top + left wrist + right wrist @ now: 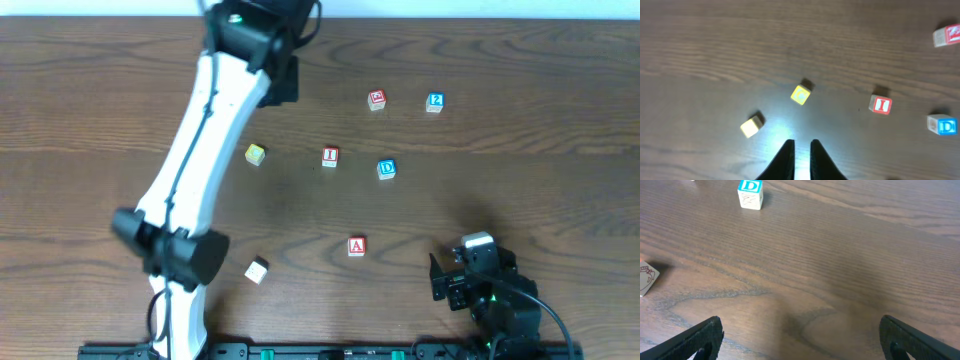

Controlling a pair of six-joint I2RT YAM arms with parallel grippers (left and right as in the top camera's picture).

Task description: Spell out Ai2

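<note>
On the wooden table, the blocks are lying scattered and well apart from one another, none of them lined up. The A block is sitting near the front, near the middle of the table, with the I block farther back and slightly to its left. The 2 block is resting toward the far right, beside a red-lettered block whose letter cannot be read. The blue D block is lying just right of the I block, between the A block and the 2 block. A yellow block is sitting left of the I block, and a pale block is lying at the front left, close to the left arm. That arm is reaching diagonally to the far edge of the table. In the left wrist view the left gripper is hovering above the bare wood with its fingers nearly together, holding nothing, the yellow block lying just beyond the tips. The right gripper is hanging low at the front right corner, its 2 fingers spread wide and gripping nothing, pointing toward the D block.
</note>
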